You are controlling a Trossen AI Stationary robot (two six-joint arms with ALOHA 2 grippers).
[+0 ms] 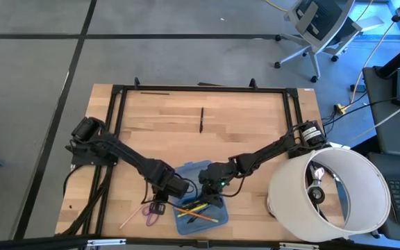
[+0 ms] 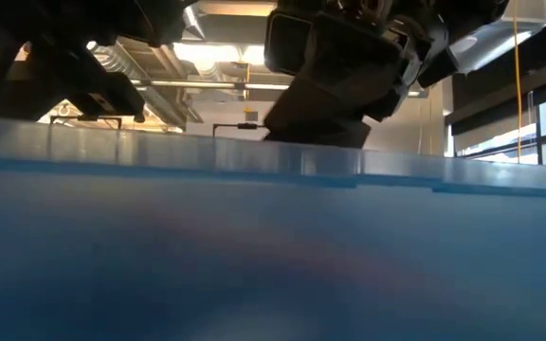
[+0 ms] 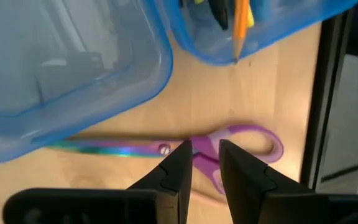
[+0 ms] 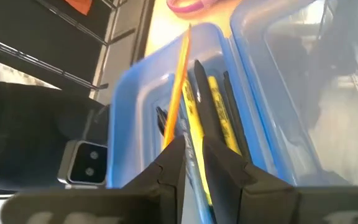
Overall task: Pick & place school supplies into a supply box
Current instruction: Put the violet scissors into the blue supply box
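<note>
Wooden butcher-block table (image 1: 242, 132) with a black frame, seen from above. At its right front corner, a large white cylindrical drum (image 1: 332, 198). At the front middle, the flat translucent blue plastic hinged case (image 1: 198, 198), open, two halves side by side; yellow and orange pencils (image 1: 196, 210) plus dark pens already in the nearer half. Farther back, alone and well apart, a thin black pen (image 1: 201, 119), long axis running away from the front edge. Just left of the case, small purple-handled scissors (image 1: 150, 212) flat on the wood, with a pale stick (image 1: 132, 217) slanting beside them.

Left gripper (image 1: 160, 205) poised directly over the scissors, clearly the nearer arm. In its wrist view, fingers (image 3: 178, 168) narrowly parted, holding nothing, tips framing the pivot end of the handles; scissors (image 3: 185, 149) lying crosswise to the fingers, iridescent blades one way, purple loops the other. Probable next step: straight descent and a pinch across that narrow waist.

Right gripper (image 1: 214, 196) over the case; narrow gap, apparently empty, hovering above the yellow pencil (image 4: 219, 121) and orange pencil (image 4: 178, 93).

Low view: only blue case wall (image 2: 273, 256) filling the picture, dark arm bodies above. No scissors there; handle-to-finger alignment legible solely from the left wrist.
</note>
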